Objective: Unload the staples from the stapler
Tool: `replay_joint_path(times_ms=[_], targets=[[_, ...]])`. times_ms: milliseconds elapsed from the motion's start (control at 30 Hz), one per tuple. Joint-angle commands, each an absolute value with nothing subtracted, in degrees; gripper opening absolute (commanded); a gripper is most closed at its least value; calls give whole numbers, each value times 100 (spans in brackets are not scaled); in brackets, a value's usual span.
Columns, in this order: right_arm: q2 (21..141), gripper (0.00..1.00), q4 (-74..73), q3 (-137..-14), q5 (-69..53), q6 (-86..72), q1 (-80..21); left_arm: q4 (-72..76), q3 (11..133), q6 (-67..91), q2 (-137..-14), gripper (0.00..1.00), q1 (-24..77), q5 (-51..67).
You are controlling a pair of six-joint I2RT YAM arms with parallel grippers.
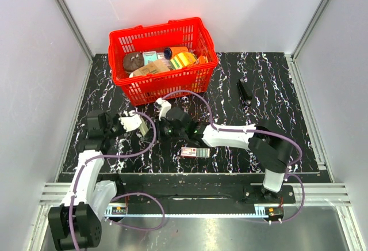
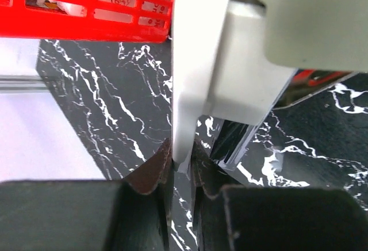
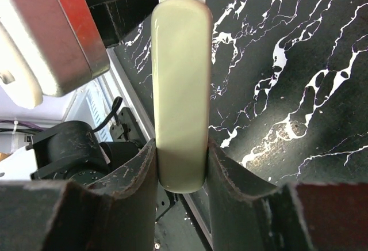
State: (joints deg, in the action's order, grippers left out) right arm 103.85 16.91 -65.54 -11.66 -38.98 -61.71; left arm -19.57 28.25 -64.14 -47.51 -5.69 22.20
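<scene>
The stapler (image 1: 149, 128) hangs well above the table between my two grippers. My right gripper (image 3: 181, 167) is shut on the end of its pale cream handle (image 3: 181, 90). My left gripper (image 2: 181, 158) is shut on a thin white plate (image 2: 195, 61) at the stapler's other end, with a shiny metal part (image 2: 240, 143) just beside it. In the top view the left gripper (image 1: 140, 126) and right gripper (image 1: 161, 128) face each other. No staples can be made out in any view.
A red basket (image 1: 150, 88) full of groceries stands right behind the grippers. A small printed box (image 1: 194, 152) lies near the front edge, below the right arm. A black object (image 1: 245, 91) lies at the back right. White walls enclose the table.
</scene>
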Motion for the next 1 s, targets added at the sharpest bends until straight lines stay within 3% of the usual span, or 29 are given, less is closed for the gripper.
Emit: replay_joint_path(times_ms=[0,233,367,467,700,867,933,967], targets=[[10450,0,2057,-6750,-1380,-3806,-6196,-845,2558,-6995,-4518,6,-439,1697],[10503,0,1995,-6732,-1371,-3709,-6196,-888,2417,-7050,-4307,6,-343,1661],[10494,0,2057,-6838,-1275,-3840,-6196,-1789,2916,-6252,-4289,12,-150,1932],[10354,0,2092,-6873,-1012,-3919,-6179,-3037,3426,-5469,-4324,33,-44,2678],[10125,0,1908,-6917,-625,-3990,-6073,-4410,3858,-4447,-4333,59,246,4191],[10064,0,1591,-6829,-448,-3955,-6038,-4826,4139,-4335,-4483,70,246,4088],[10055,0,1416,-6864,-448,-3920,-6038,-4607,4323,-3975,-4456,86,237,3746],[10063,0,1215,-6934,-440,-3876,-6038,-4414,4472,-3720,-4447,87,237,3527]])
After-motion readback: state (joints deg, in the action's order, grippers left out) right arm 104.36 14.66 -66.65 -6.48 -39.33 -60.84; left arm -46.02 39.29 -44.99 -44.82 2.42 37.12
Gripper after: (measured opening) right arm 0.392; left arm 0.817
